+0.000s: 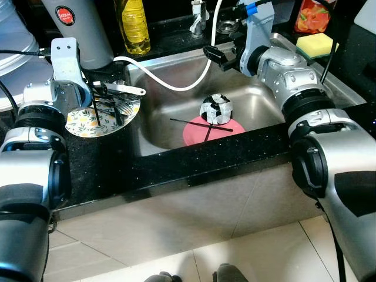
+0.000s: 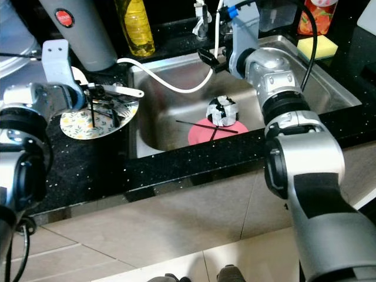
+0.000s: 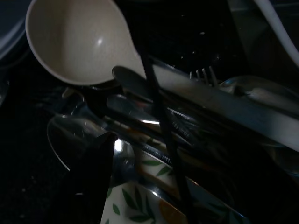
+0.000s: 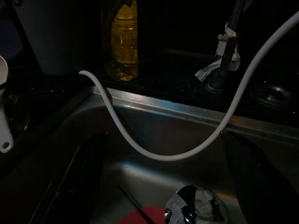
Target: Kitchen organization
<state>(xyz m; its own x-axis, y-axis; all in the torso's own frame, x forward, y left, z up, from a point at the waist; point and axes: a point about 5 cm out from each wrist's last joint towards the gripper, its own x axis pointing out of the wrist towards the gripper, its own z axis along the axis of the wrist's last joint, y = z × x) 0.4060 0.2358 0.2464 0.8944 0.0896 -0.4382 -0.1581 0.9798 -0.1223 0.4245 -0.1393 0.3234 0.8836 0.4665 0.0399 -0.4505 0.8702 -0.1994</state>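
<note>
Two chopsticks (image 1: 205,124) in sink (image 1: 258,100), below right gripper (image 1: 212,54).

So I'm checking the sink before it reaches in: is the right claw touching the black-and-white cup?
Apart. In the left eye view, the right claw hangs near the sink's back wall, with bare steel between it and the cup on the pink plate.

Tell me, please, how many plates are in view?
2: a floral plate on the black counter left of the sink, loaded with cutlery, and a pink plate in the sink under a black-and-white cup. Others may be hidden.
</note>
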